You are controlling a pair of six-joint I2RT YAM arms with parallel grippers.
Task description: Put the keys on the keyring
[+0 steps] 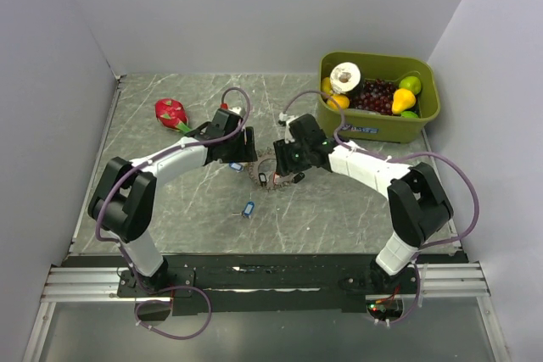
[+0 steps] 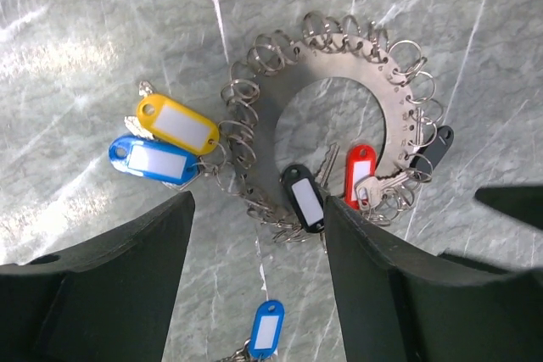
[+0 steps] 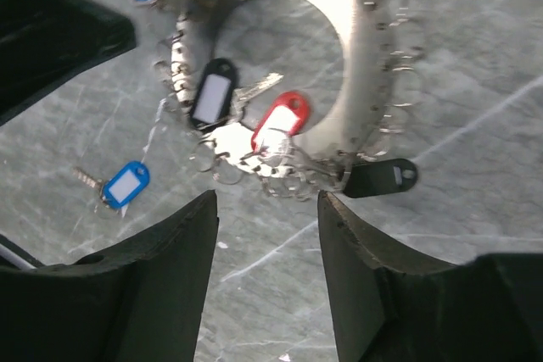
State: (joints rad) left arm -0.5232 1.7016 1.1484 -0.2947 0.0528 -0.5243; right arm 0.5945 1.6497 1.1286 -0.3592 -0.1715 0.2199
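Near keyring [image 2: 339,61], blue key [image 2: 266,329], blade cropped

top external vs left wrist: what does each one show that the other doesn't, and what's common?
Top external only: the green bin at the far right and the dragon fruit at the far left.

Left wrist only: tag colours up close. It shows a yellow tag, a red tag and a black tag hanging on the small split rings. In the top view these are too small to tell apart.

Both: the keyring and the loose blue key lying apart from it. Both also show the left end effector, open over the ring.
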